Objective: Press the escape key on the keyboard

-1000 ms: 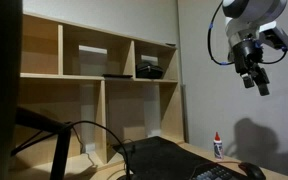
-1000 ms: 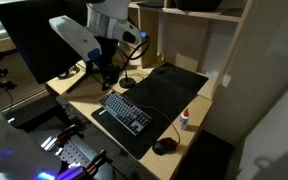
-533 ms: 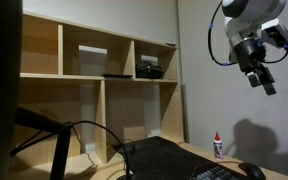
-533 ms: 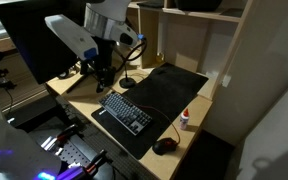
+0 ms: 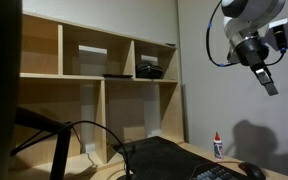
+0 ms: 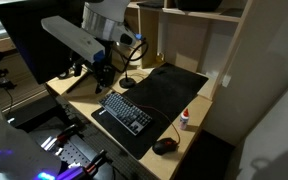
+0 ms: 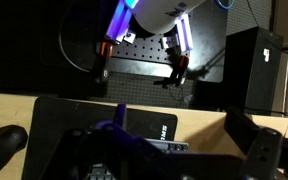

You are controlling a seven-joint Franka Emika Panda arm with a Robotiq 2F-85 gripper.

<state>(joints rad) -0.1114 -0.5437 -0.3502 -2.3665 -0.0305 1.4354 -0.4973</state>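
Since a second ago the arm has shifted only slightly, keeping the black Robotiq gripper (image 6: 103, 75) about as far from the flat black computer keyboard (image 6: 124, 110). It hangs above the desk corner, clear of the keys; its claw is wide open. In an exterior view a small rounded black mouse (image 6: 164, 146) lies nearest, then the keyboard on the front of a broad black desk mat (image 6: 169, 85), a small white red-topped bottle (image 6: 185, 120) beside the mat, and pale wooden shelving (image 6: 189, 45) behind

Flat black keyboard (image 6: 124, 109), rows of small light grey keys, diagonal on the dark mat (image 6: 169, 88).
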